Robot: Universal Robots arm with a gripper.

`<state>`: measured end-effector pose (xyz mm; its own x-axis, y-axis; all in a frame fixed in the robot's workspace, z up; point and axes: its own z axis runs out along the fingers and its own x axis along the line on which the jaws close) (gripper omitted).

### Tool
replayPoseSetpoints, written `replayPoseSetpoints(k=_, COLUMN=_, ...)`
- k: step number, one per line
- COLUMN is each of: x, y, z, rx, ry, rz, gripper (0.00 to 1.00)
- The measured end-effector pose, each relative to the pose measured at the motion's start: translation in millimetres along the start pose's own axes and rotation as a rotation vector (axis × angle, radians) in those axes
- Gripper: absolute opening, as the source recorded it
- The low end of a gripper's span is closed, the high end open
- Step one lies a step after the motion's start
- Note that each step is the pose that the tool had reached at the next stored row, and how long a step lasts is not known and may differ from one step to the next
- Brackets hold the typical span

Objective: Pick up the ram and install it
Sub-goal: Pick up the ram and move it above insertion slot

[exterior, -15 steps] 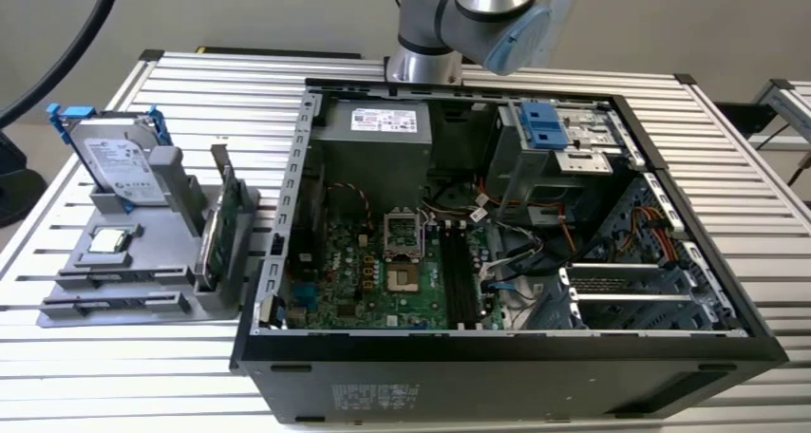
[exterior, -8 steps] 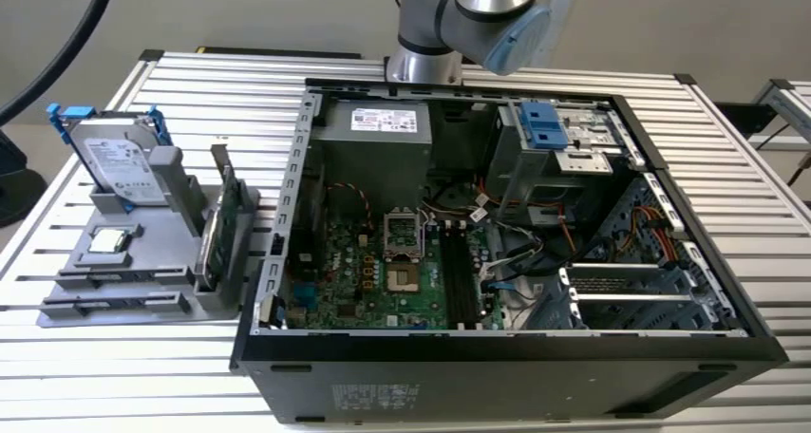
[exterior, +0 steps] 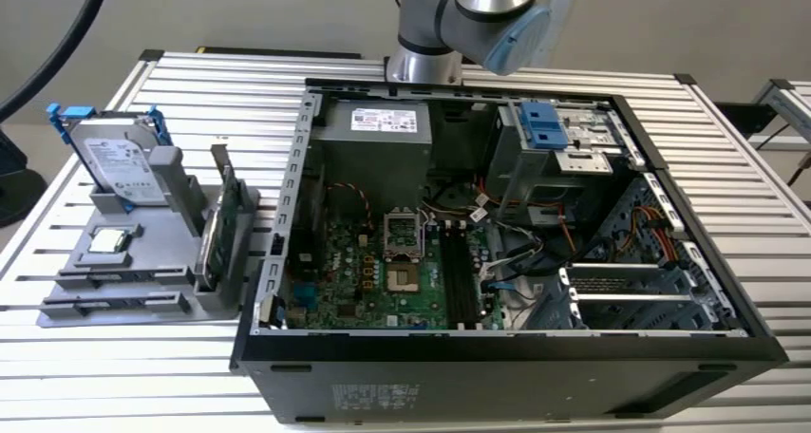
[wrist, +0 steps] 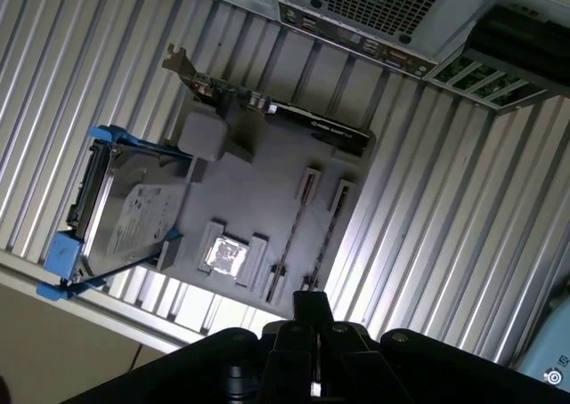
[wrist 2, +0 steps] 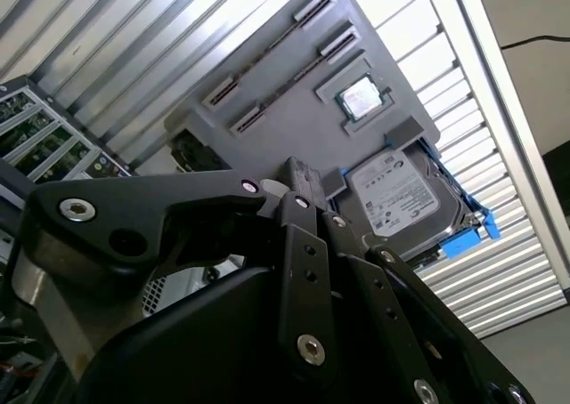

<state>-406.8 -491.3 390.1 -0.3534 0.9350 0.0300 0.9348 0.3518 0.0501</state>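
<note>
The ram [wrist: 291, 237] seemed to be a thin dark strip seated on edge in one long slot of the grey holder [wrist: 254, 186]. A like strip lay in the slot just beside it, and the two could not be told apart. On the same holder stood a hard drive [wrist: 125, 213] with blue rails, a processor chip [wrist: 227, 254] and a green card [wrist: 298, 119]. The pincer [wrist: 312, 311] hung well above them, fingers together on nothing. In the exterior view the holder sat on the slatted surface [exterior: 747, 167], to the exterior view's left of the open computer case [exterior: 507, 343].
</note>
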Motion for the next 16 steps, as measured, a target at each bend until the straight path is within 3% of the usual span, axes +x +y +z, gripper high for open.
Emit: replayPoseSetpoints(k=16, x=0.0, y=0.0, z=0.0, rx=-0.0015, ry=-0.0023, rz=0.047, gripper=0.0)
